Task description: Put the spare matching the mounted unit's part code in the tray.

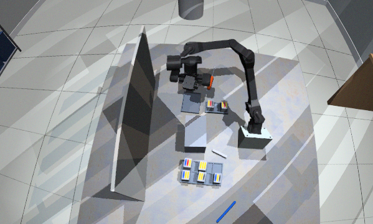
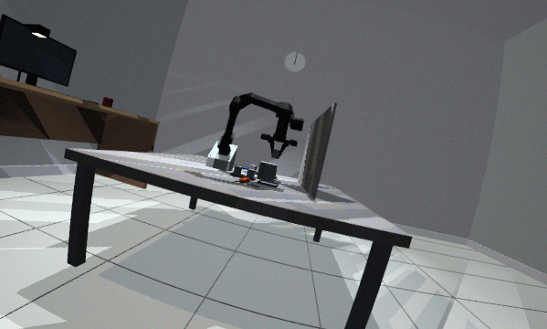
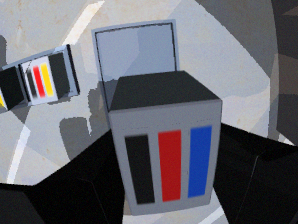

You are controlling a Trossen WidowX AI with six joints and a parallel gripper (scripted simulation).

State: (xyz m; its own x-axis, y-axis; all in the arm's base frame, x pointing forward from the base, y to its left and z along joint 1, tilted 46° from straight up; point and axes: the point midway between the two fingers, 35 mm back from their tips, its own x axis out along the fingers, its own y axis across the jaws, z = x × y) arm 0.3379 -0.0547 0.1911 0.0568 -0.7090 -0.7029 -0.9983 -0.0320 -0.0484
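My gripper (image 1: 190, 84) (image 2: 276, 153) (image 3: 158, 128) is shut on a grey spare (image 3: 216, 150) with black, red and blue stripes, held above the table near the tray. The shallow grey tray (image 1: 190, 103) (image 3: 135, 55) is empty where visible; the held spare hides its near part in the wrist view. The spare rack (image 1: 209, 184) holds several striped spares and has an empty compartment at its far right. A large grey box (image 1: 195, 130) (image 2: 268, 171) stands between tray and rack; whether it is the mounted unit, I cannot tell. No code on a back is readable.
A small holder (image 1: 217, 111) with two striped blocks stands beside the tray. A tall upright panel (image 1: 133, 109) (image 2: 319, 151) stands at the left in the top view. An orange-handled tool (image 1: 210, 83), a white stick (image 1: 219, 153) and a blue stick (image 1: 226, 211) lie on the table.
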